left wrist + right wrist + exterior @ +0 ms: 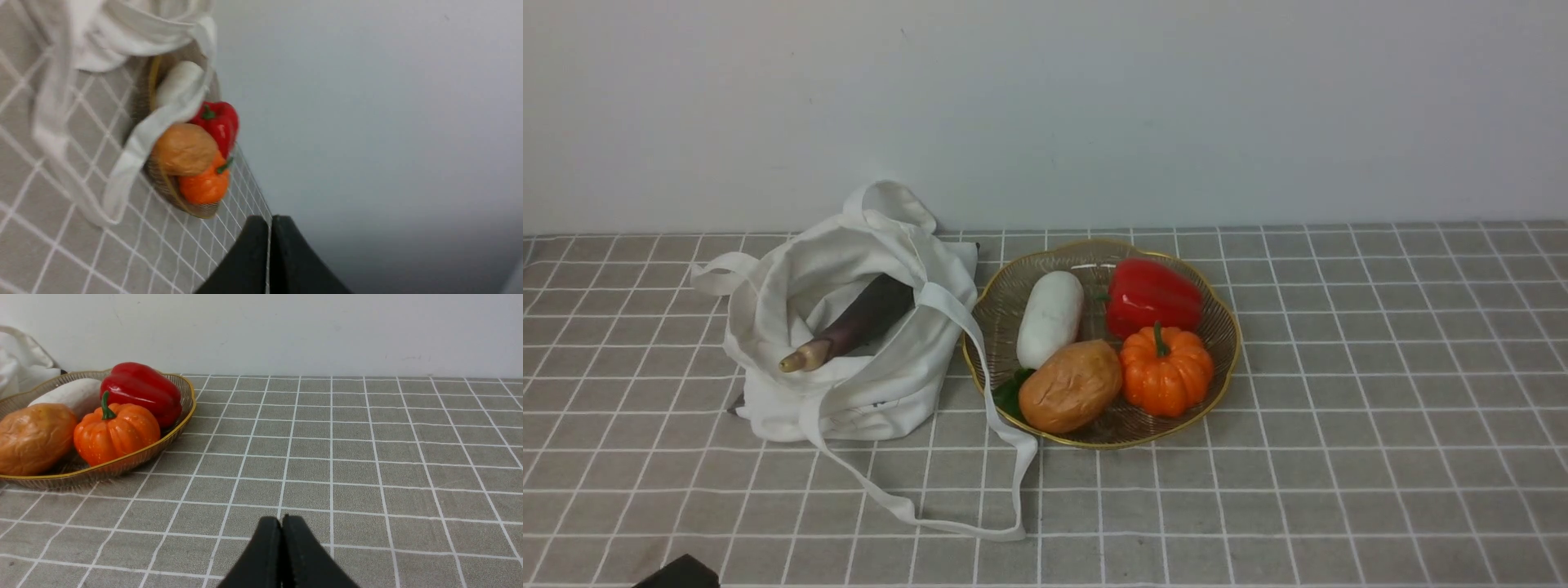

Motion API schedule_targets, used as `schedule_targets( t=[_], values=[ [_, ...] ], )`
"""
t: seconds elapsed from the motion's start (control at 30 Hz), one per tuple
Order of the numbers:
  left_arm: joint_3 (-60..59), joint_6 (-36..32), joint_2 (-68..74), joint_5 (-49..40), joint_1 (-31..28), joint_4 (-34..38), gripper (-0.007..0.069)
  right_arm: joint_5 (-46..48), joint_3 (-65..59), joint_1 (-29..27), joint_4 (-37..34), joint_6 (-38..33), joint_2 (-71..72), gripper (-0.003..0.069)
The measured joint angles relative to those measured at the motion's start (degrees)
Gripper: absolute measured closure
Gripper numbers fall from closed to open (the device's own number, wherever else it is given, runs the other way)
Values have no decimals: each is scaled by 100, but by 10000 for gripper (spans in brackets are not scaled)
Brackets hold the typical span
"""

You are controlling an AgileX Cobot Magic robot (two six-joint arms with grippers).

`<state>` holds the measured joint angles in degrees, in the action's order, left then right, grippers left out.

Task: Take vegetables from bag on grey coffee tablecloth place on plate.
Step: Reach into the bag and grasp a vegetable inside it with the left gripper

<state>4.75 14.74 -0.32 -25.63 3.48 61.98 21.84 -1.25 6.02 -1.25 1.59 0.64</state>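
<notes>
One eggplant (870,314) slants in bag (882,392), stem pointing near-left

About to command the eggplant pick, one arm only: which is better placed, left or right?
Left, probably. The eggplant sits in the bag on the robot's left of the plate, and the left gripper, shut, is near the bag. The right gripper, also shut, is across the plate from it.
</notes>
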Motion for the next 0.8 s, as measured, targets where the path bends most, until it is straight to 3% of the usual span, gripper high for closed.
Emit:
schedule_targets(
  t=[0.17, 0.27, 0.4, 0.53, 0.8],
  values=[
    [1491, -1135, 1032, -1032, 0, -512, 629, 0, 0, 0, 0, 0, 0, 674],
    [2301, -1588, 2126, -1904, 0, -1352, 629, 0, 0, 0, 0, 0, 0, 674],
    [3812, -2126, 4234, -3403, 0, -3156, 629, 0, 0, 0, 0, 0, 0, 674],
    [4959, -2183, 5803, -3868, 0, -4225, 629, 0, 0, 0, 0, 0, 0, 674],
    [6961, -2371, 8412, -4455, 78, -4507, 562, 0, 0, 0, 0, 0, 0, 674]
  ],
)
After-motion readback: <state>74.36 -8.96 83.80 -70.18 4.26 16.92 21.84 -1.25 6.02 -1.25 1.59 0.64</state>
